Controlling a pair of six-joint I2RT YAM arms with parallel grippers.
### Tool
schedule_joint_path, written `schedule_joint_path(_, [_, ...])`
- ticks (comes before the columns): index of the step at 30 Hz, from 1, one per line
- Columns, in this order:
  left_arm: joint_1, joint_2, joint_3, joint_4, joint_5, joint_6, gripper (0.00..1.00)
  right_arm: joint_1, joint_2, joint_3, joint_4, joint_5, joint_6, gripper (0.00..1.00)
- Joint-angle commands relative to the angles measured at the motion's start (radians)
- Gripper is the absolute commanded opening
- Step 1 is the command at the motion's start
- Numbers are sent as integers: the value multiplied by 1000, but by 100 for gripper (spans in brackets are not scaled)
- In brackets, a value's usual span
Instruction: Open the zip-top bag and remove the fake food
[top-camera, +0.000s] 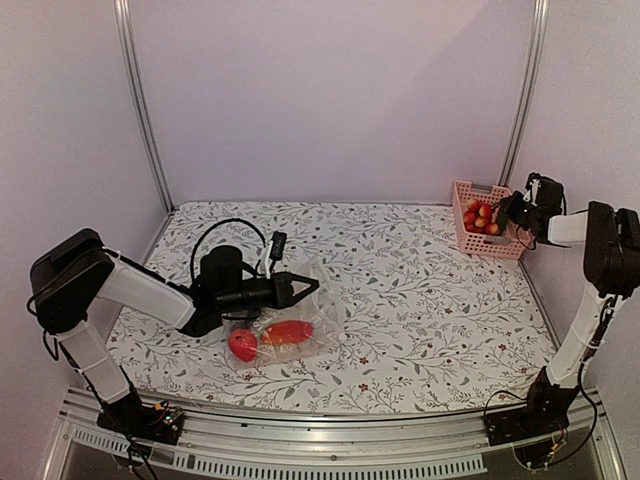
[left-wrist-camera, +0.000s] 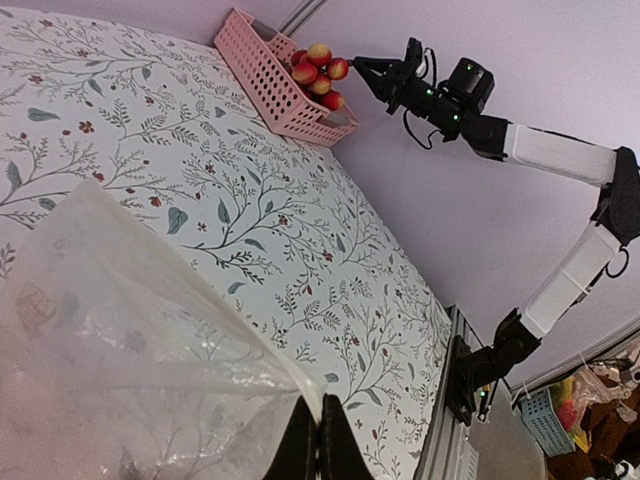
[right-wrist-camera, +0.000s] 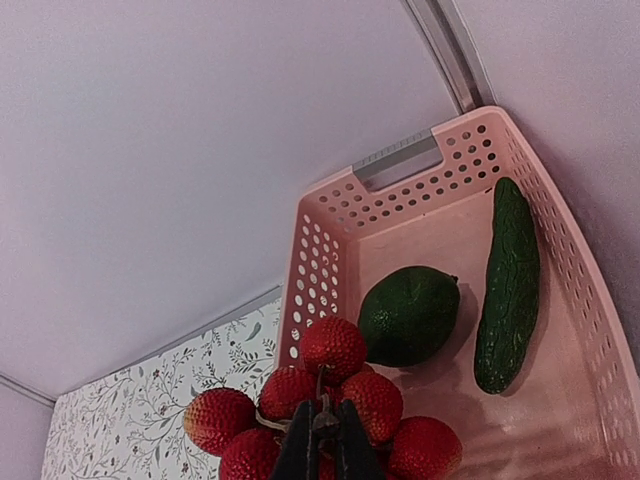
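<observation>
While the left gripper (top-camera: 305, 287) pinches a raised edge of the clear, crinkly plastic zip-top bag (top-camera: 312, 312), we see the rest of the bag resting on the near-left part of the leaf-patterned table (top-camera: 420, 300). Inside it lies glossy plastic fake food (top-camera: 287, 332): one round red piece touching one long orange-red piece. At the far-right corner, we see the right gripper (right-wrist-camera: 322, 432) above the pink perforated plastic basket (right-wrist-camera: 330, 250), its fingers pressed together on the stem of a red berry bunch (right-wrist-camera: 335, 345). A round dark green fruit (right-wrist-camera: 408, 315) and a long green cucumber (right-wrist-camera: 508, 285) lie in the basket.
</observation>
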Motion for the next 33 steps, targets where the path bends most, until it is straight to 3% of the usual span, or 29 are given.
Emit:
schedule_joint_path(1, [12,14,13,-1,6,-1,0,-42,53,24,37,-108,89,0])
schedule_joint_path(4, [11,19,20,-3,7,0,0,-65,72,15,32,-110,102,4])
schedule_joint_path(9, [12,36,34,0,15,-2,0,-78,62,1,2,-73,94,41])
schedule_joint_path(13, [11,41,34,2,19,0,0,-78,31,5,-26,-58,71,50])
schedule_joint_path(24, [12,49,25,20,15,-7,0,-34,-141,-33,-61,-125,0,54])
schedule_joint_path(33, [8,48,27,14,20,-3,0,177,-278,-156,-60,-239,-85,54])
